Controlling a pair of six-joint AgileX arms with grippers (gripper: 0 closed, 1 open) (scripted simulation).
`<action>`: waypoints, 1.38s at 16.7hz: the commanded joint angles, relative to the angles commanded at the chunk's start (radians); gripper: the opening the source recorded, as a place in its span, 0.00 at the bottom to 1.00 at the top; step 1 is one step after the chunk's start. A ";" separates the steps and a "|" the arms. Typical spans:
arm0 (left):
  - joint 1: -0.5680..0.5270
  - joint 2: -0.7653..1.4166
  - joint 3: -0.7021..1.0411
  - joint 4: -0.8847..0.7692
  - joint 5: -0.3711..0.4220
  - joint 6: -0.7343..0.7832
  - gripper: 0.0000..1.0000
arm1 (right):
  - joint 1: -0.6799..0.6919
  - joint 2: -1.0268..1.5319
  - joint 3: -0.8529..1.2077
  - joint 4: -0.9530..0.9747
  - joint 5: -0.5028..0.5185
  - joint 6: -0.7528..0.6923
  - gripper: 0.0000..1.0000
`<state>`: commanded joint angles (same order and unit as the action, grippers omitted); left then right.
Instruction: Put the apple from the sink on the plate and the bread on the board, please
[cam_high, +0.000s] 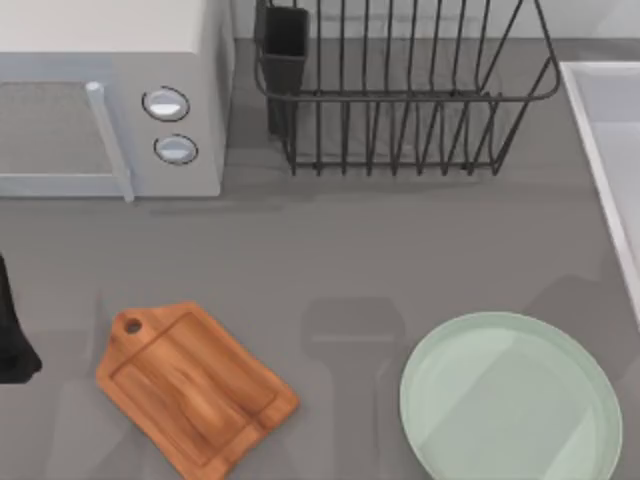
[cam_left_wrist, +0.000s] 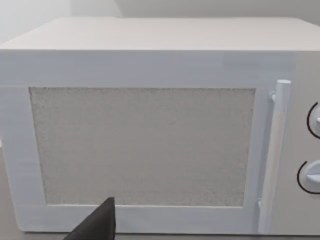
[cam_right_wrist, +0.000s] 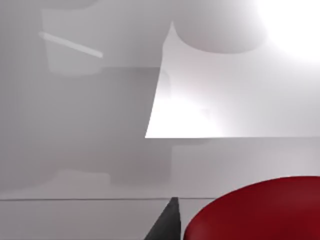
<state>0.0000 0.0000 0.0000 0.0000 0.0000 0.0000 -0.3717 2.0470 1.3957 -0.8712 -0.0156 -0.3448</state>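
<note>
Red apple (cam_right_wrist: 260, 210) beside right pincer fingertip (cam_right_wrist: 167, 222), plate (cam_high: 440, 400) bare

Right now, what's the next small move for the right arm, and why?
Probably carry the apple in the right gripper over to the plate. The right wrist view has the red fruit close by a dark fingertip over pale sink surface, while the plate lies bare. The left arm waits at the table's left edge.
</note>
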 joint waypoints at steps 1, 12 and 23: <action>0.000 0.000 0.000 0.000 0.000 0.000 1.00 | 0.001 0.004 -0.002 0.002 0.000 0.002 0.00; 0.000 0.000 0.000 0.000 0.000 0.000 1.00 | 0.385 -0.192 -0.012 -0.122 0.008 0.379 0.00; 0.000 0.000 0.000 0.000 0.000 0.000 1.00 | 0.955 -0.417 -0.148 -0.306 0.015 0.940 0.00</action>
<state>0.0000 0.0000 0.0000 0.0000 0.0000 0.0000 0.5836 1.6305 1.2474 -1.1771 -0.0007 0.5949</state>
